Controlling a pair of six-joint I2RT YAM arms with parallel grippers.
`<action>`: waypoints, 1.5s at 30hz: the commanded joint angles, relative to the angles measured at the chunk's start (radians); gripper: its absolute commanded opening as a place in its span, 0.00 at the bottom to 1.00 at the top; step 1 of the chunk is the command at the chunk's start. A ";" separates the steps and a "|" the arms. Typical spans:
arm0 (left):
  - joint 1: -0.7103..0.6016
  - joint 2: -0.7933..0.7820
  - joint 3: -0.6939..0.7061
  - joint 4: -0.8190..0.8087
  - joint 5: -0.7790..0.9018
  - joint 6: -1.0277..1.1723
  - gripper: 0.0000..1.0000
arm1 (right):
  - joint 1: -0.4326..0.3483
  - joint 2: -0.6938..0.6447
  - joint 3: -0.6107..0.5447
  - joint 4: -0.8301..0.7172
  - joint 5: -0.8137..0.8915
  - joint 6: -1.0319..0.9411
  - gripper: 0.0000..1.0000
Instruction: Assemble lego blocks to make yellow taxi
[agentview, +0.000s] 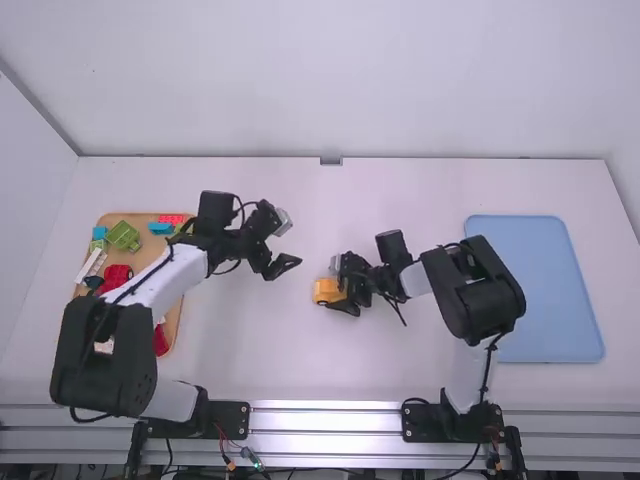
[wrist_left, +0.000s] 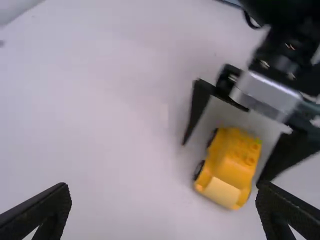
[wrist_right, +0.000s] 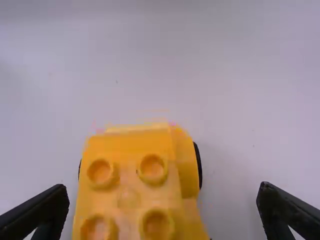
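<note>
Left pincer (wrist_left: 164, 189) and right pincer (wrist_right: 164, 188) are gaping wide and empty, the latter risking rolling the yellow car (wrist_left: 233, 164) through uneven contact.

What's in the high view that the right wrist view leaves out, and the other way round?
High view: the tan tray with loose blocks, the blue tray and the left end effector.

Right wrist view: the round studs on the taxi's top and a black wheel at its side.

Both: the yellow taxi, the white table and the right end effector, its fingers apart.
</note>
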 joint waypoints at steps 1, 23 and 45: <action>0.031 -0.059 0.002 0.008 -0.115 -0.213 0.99 | 0.021 0.019 0.018 -0.004 0.020 0.005 0.96; 0.060 -0.240 0.002 0.097 -0.628 -0.794 0.99 | -0.101 -0.216 0.135 -0.423 0.192 -0.035 0.40; 0.062 -0.230 0.001 0.179 -0.706 -0.797 0.99 | -0.922 -0.317 0.087 -0.422 0.492 0.332 0.38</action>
